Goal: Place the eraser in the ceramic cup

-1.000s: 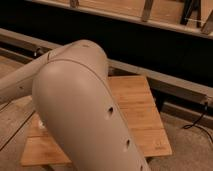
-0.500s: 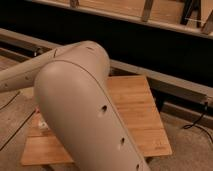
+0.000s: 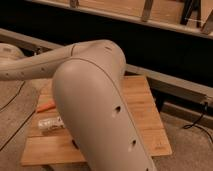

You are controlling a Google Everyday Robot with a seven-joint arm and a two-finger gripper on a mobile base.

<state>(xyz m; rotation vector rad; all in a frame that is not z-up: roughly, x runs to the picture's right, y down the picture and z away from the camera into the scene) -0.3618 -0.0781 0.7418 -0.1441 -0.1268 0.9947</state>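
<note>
My beige arm (image 3: 95,105) fills the middle of the camera view, with its elbow bent over the wooden table (image 3: 145,120). The forearm runs off toward the left edge. My gripper is not in view. The eraser and the ceramic cup are hidden or out of view. A clear bottle (image 3: 50,123) lies on its side on the left part of the table, just beside the arm.
A thin orange object (image 3: 45,106) lies on the table behind the bottle. A small dark shape (image 3: 75,144) peeks out by the arm's lower left edge. A metal rail (image 3: 170,82) and a dark wall run behind the table. A black cable (image 3: 197,125) lies on the floor at right.
The arm has shifted right and its elbow has swung, uncovering the left part of the table with the clear bottle and the orange object.
</note>
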